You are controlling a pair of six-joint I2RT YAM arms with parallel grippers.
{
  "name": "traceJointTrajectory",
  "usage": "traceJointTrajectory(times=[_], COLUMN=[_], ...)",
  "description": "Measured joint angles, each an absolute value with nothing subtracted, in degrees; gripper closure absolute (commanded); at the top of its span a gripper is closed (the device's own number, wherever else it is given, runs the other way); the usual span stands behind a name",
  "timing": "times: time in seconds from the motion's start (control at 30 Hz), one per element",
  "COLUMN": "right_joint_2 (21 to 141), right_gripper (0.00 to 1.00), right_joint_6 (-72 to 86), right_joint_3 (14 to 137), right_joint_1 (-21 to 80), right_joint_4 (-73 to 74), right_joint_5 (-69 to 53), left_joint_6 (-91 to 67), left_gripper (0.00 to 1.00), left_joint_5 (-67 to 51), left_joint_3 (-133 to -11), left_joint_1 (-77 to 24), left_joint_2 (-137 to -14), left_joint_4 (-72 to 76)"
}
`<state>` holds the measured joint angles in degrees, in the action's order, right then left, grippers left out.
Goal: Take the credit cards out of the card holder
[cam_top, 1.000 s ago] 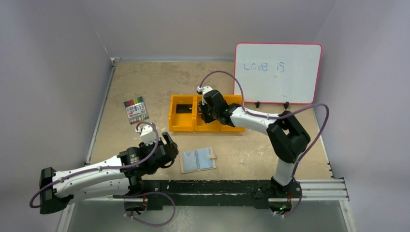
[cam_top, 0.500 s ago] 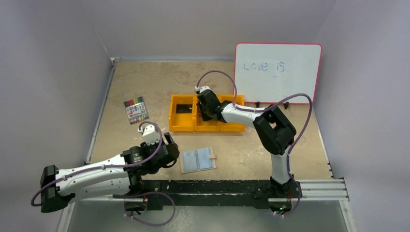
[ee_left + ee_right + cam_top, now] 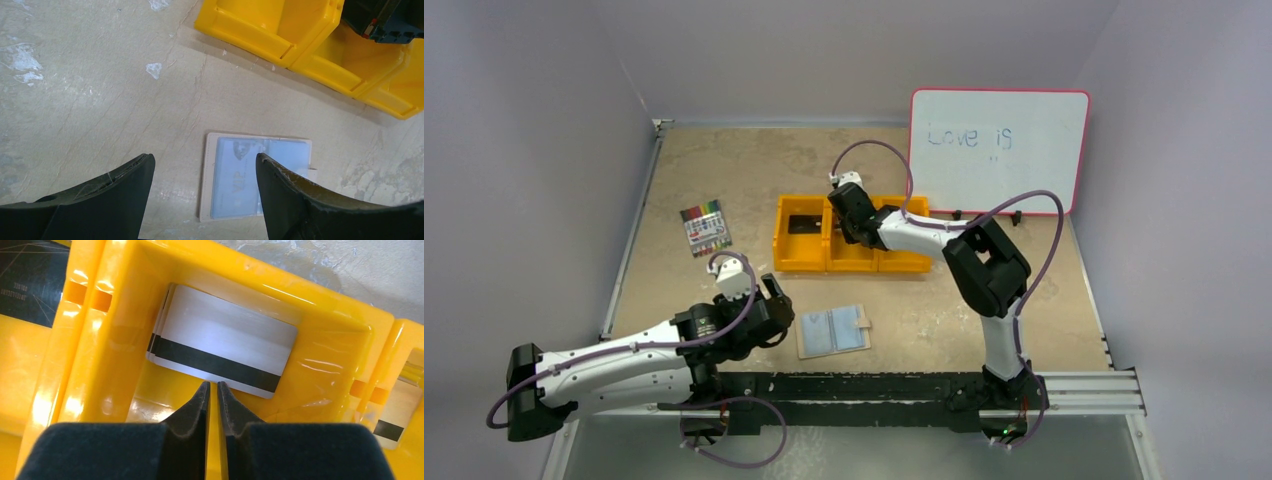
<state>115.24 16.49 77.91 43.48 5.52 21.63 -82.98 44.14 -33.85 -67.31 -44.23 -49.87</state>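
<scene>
The counter is a beige, mottled slab, scuffed and flecked with white patches, closed in by plain pale lilac-grey walls on the left, far and right sides. A metal rail runs along its near edge, where both arms are bolted.

The card holder lies open and flat on the counter at the near centre, light blue panels up, its small pale tab on the right side. Faint lettering shows on the blue panel in the left wrist view. The left hand is just left of it, fingers spread wide and holding nothing; from the wrist view the holder lies between and beyond the two fingertips.

Farther back stands the orange tray with three compartments in a row. The right arm reaches across to it, and the right hand hangs over the middle compartment with its fingers pressed almost together, only a slit between them, gripping nothing. Below it a silver card with a black stripe lies on a small stack on that compartment's floor. A dark card lies in the left compartment, and another striped card shows in the right one.

A pack of coloured markers lies on the counter left of the tray. A red-edged whiteboard with faint writing stands at the far right.
</scene>
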Motion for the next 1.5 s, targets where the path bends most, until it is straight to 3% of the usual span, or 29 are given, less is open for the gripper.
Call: traceJointTrajectory(times=[0.13, 0.3, 0.73, 1.03, 1.27, 1.5], right_joint_2=[115.24, 112.51, 75.20, 78.61, 82.87, 91.83], right_gripper=[0.84, 0.63, 0.52, 0.57, 0.50, 0.37], right_joint_6=[16.29, 16.21, 30.35, 44.16, 46.24, 46.57], right_joint_3=[77.91, 76.12, 48.95, 37.65, 40.10, 50.85], right_joint_1=[43.48, 43.48, 47.81, 62.13, 66.22, 73.93], right_joint_4=[5.80, 5.65, -8.14, -11.07, -9.80, -1.32], right_joint_5=[21.54, 17.43, 4.64, 4.56, 6.87, 16.75], left_joint_6=[-82.98, -83.00, -83.61, -87.07, -90.78, -100.03], left_gripper=[0.27, 0.27, 0.28, 0.28, 0.28, 0.24], left_joint_5=[44.12, 44.07, 43.86, 45.87, 46.72, 48.71], left_joint_3=[-33.85, -33.85, -32.91, -32.91, -32.91, -32.97], left_joint_1=[-67.31, -67.31, -67.31, -67.31, -67.31, -67.31], left_joint_2=[-44.64, -44.84, -47.57, -44.31, -42.65, -41.56], left_joint_4=[-49.80, -49.76, -46.11, -47.29, -50.35, -60.14])
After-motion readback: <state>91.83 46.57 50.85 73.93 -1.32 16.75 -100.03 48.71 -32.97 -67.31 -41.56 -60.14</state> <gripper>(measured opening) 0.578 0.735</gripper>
